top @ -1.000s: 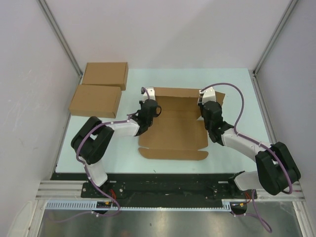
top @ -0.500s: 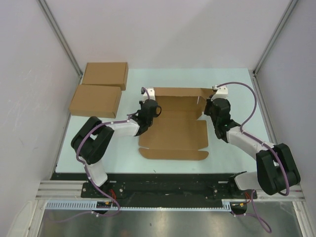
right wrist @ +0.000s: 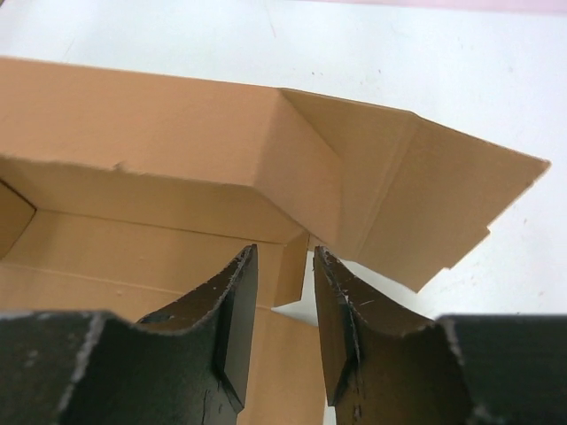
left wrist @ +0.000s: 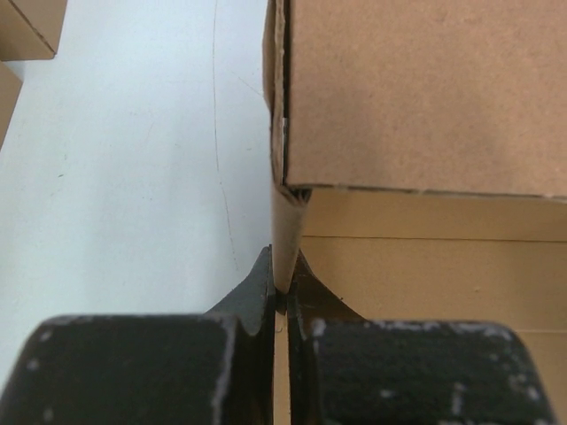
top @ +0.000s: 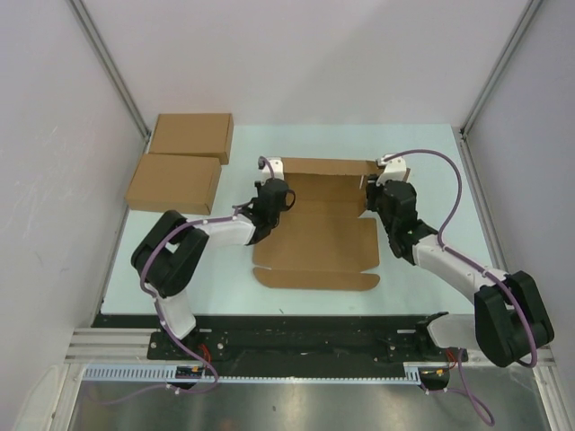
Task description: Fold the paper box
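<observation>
Half-open right claw (right wrist: 283,258), left claw (left wrist: 282,266) pinching paper box (left wrist: 425,97) wall

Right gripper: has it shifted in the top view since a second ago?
Yes. The right gripper has moved slightly right, toward the right edge of the table. It is still at the right rear corner of the paper box.

A: Lighting?
B: Bright, even, from overhead; faint soft shadows on the tabletop (top: 422,144), no glare.
A: Focus?
B: Overhead view sharp. Wrist views: left gripper (left wrist: 281,297) close up slightly soft, paper box (left wrist: 425,97) crisp.
</observation>
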`<state>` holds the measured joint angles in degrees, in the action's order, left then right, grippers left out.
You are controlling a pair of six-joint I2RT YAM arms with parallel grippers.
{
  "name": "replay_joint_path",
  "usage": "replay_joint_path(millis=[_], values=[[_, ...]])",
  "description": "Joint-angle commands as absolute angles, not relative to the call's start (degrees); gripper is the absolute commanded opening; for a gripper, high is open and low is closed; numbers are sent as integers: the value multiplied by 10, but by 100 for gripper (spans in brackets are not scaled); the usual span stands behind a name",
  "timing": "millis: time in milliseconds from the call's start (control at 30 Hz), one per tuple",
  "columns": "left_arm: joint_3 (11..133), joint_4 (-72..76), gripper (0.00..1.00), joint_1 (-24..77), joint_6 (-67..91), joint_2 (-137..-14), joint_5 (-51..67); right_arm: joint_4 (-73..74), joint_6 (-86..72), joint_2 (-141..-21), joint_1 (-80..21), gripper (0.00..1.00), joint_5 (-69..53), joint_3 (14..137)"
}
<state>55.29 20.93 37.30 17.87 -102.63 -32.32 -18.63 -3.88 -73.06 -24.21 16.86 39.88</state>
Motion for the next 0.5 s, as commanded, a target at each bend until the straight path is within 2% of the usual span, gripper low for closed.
replay_joint_path(millis=[0, 233, 467], values=[[591, 189, 0, 369, 161, -1037, -309, -217, 24, -727, -250, 37, 189, 419], [613, 175, 0, 369, 147, -1031, -302, -237, 42, -777, -238, 32, 207, 439], [617, 174, 0, 369, 142, -1033, -304, -260, 39, -815, -226, 11, 198, 461]])
